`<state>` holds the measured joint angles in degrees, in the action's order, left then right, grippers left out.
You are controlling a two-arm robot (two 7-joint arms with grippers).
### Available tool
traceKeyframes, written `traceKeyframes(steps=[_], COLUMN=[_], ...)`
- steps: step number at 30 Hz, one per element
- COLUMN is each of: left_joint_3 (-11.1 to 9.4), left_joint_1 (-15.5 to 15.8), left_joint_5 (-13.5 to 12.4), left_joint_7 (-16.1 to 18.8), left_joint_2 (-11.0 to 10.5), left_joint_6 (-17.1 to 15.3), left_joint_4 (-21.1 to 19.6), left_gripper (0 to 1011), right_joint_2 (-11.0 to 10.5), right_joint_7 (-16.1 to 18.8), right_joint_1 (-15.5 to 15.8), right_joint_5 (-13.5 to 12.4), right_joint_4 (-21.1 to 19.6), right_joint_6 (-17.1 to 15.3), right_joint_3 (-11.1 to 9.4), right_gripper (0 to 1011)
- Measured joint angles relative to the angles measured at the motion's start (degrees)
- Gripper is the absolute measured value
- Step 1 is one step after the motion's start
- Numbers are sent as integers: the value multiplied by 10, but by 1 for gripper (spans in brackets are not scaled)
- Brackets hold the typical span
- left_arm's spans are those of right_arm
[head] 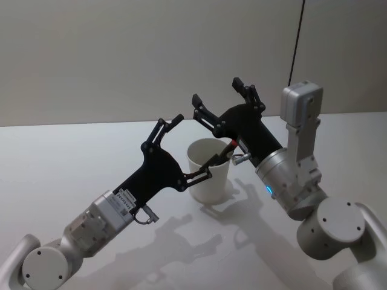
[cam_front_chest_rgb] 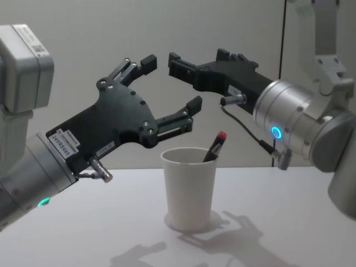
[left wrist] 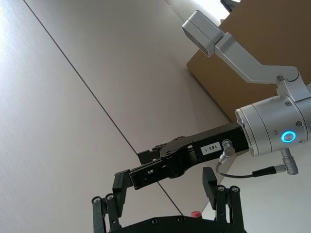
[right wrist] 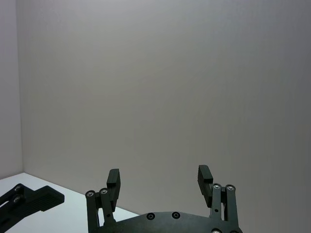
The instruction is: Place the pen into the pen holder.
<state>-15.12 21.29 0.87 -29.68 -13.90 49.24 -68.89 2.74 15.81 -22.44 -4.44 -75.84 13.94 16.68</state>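
Both grippers are being held raised above the desk (cam_front_chest_rgb: 67, 233), large in the chest view. Left gripper (cam_front_chest_rgb: 169, 83): fingers being held spread wide, nothing between them. Right gripper (head: 219, 96): fingers likewise being held apart and empty, confirmed in its own wrist view, where only bare wall is being seen between the two pads.

Pen holder (cam_front_chest_rgb: 189, 186), a white paper cup, is being seen upright on the desk, well in from every edge, below and between the two grippers. Pen (cam_front_chest_rgb: 216, 146) is being observed inside it, leaning against the rim, its red end sticking out above the rim on the cup's right side. No contact between either gripper and pen or cup.

Judgement: placement is being counted as done; what is left appears to be only the withdrawal of both arms.
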Motion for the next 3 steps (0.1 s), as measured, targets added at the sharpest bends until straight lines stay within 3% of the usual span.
traceKeyframes(steps=[3], left_joint_3=[0], left_joint_1=[0], left_joint_5=[0], left_joint_7=[0], left_joint_2=[0], left_joint_6=[0], left_joint_4=[0], left_gripper=[1000], right_joint_2=[0], right_joint_7=[0], right_joint_1=[0], right_joint_5=[0], right_joint_4=[0], right_joint_6=[0], right_joint_3=[0], right_gripper=[1001])
